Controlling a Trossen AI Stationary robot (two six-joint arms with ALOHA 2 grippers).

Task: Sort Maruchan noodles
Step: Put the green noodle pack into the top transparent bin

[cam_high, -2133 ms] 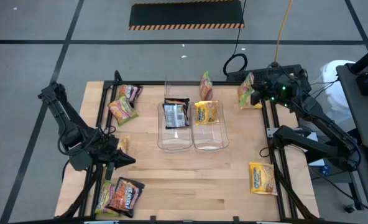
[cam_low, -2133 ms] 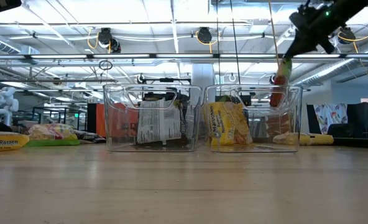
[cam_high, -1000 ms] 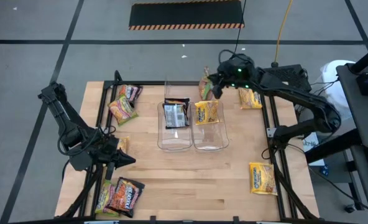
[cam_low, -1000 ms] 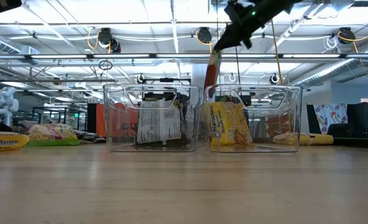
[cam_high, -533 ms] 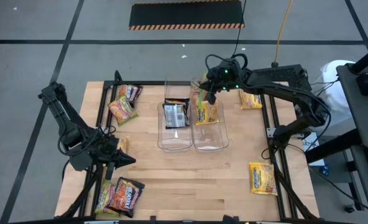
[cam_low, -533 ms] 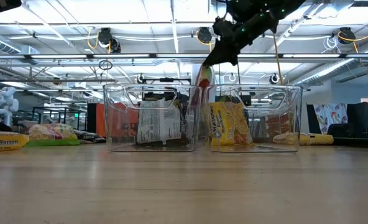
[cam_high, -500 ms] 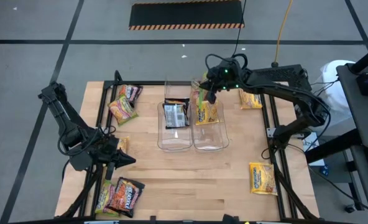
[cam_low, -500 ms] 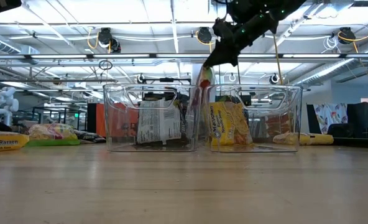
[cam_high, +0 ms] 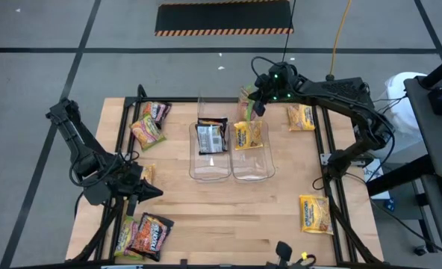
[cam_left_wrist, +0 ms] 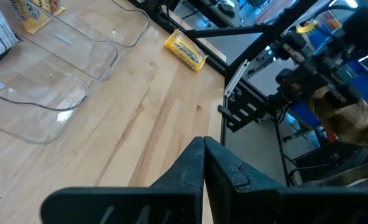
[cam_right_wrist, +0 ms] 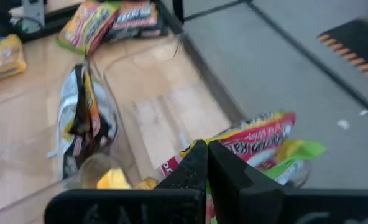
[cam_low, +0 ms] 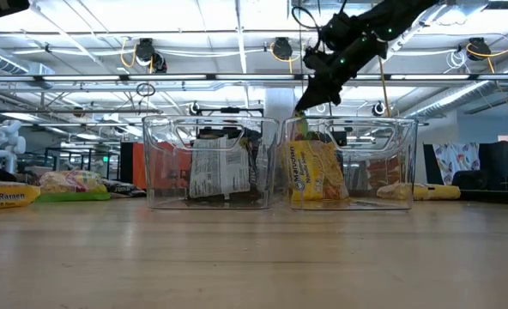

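Note:
My right gripper [cam_high: 258, 99] is shut on a pink-green noodle packet [cam_high: 246, 102] over the far end of the right clear bin [cam_high: 253, 170]. In the low view the packet [cam_low: 301, 129] hangs at that bin's rim; inside it or behind it, I cannot tell. A yellow packet [cam_high: 248, 134] lies in the right bin and a dark packet [cam_high: 211, 137] leans in the left bin [cam_high: 208, 170]. My left gripper [cam_high: 152, 192] waits shut near the table's left edge, touching nothing. My right gripper pinches the pink-green packet by one edge [cam_right_wrist: 229, 153] between its two fingers, slanting down from above. The packet hangs below the fingers, tilted, its free end [cam_low: 300, 134] level with the right bin's rim.
Loose packets lie at the far left [cam_high: 148, 132] [cam_high: 154, 111], by the left gripper [cam_high: 147, 173] and at the near left [cam_high: 145, 235]. Yellow ones lie at the far right [cam_high: 301, 117] and near right [cam_high: 316, 214]. Bare wood [cam_high: 228, 217] lies in front of the bins.
My right gripper, still shut on the pink-green packet, swung left over the gap between the two bins, then back toward the right and far edge. The packet hangs lower now, at the right bin's rim rather than off to the right of both bins.

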